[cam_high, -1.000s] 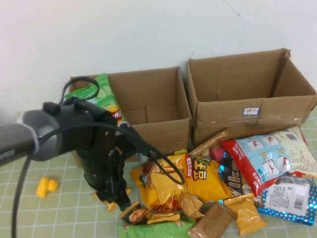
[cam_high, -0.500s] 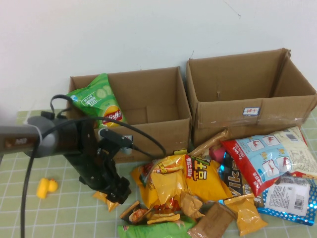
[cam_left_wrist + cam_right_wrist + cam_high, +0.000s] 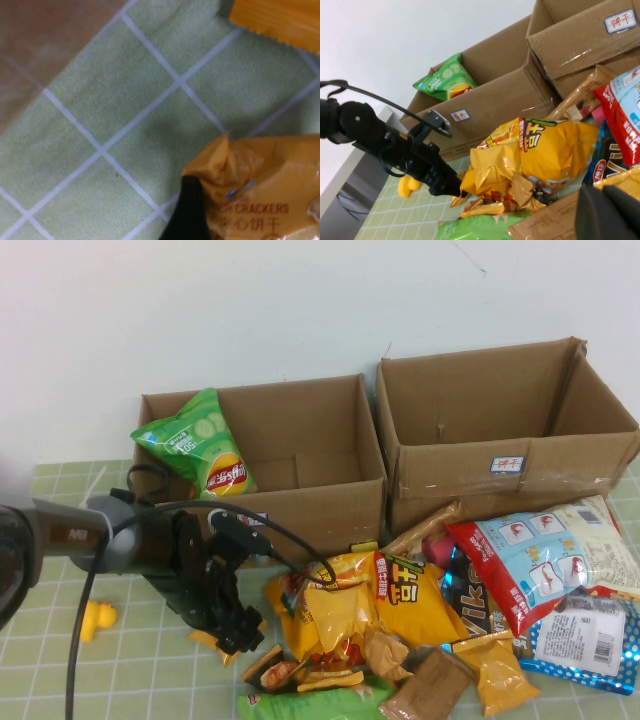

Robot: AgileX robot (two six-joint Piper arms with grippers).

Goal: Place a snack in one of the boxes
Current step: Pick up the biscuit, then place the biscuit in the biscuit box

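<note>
The green crisp bag [image 3: 196, 446] with cucumber slices and a red-and-yellow logo leans upright in the left corner of the untaped brown box [image 3: 320, 502]. It also shows in the right wrist view [image 3: 446, 77], as does the box [image 3: 492, 97]. My left gripper [image 3: 240, 633] is low over the mat in front of that box, open, with one finger [image 3: 190, 212] beside a small orange cracker packet [image 3: 265, 185]. My right gripper [image 3: 602, 192] is shut and empty above the snack pile; it is out of the high view.
The taller taped box [image 3: 500, 440] stands to the right. A pile of yellow, red, blue and brown snack bags [image 3: 400, 610] lies in front of both boxes. Another green bag [image 3: 315, 704] lies at the front edge. A yellow toy [image 3: 97, 618] lies on the green mat at the left.
My left arm has sunk from beside the box down to the mat and drawn back left. The green bag stays behind in the box, uncovered.
</note>
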